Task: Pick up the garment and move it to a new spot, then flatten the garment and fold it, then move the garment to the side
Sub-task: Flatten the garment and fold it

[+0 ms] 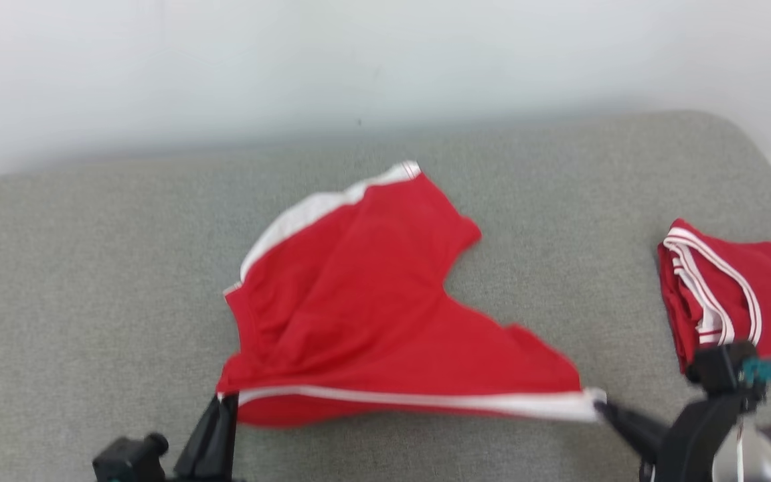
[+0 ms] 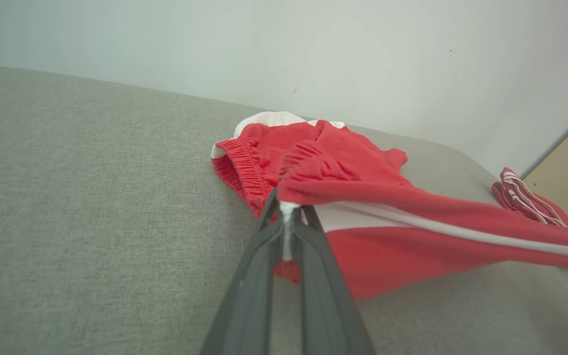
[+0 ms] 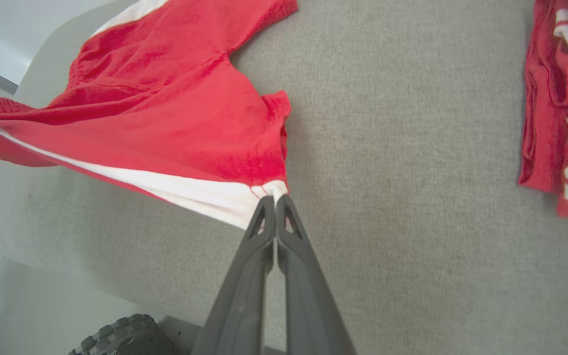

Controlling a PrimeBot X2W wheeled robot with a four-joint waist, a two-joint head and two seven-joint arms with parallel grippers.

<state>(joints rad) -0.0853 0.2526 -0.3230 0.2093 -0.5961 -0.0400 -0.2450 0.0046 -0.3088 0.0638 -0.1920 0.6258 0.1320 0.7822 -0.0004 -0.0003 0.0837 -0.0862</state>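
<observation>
The garment is a pair of red shorts [image 1: 372,308] with white side stripes, spread over the middle of the grey cushioned surface [image 1: 91,268]. Its near edge is lifted and pulled taut between my two grippers. My left gripper [image 1: 225,400] is shut on the waistband corner at the lower left; the left wrist view shows the white trim pinched at the left gripper [image 2: 286,209]. My right gripper [image 1: 603,405] is shut on the white hem corner at the lower right, seen in the right wrist view as the right gripper [image 3: 275,199] pinching the cloth. The far leg of the shorts [image 3: 165,98] rests on the surface.
A folded red jersey [image 1: 733,294] with white trim and lettering lies at the right edge of the surface, also seen as the jersey [image 3: 560,108]. A pale wall [image 1: 385,60] stands behind. The surface's front edge runs just below my grippers, with a wheel [image 3: 116,337] beneath.
</observation>
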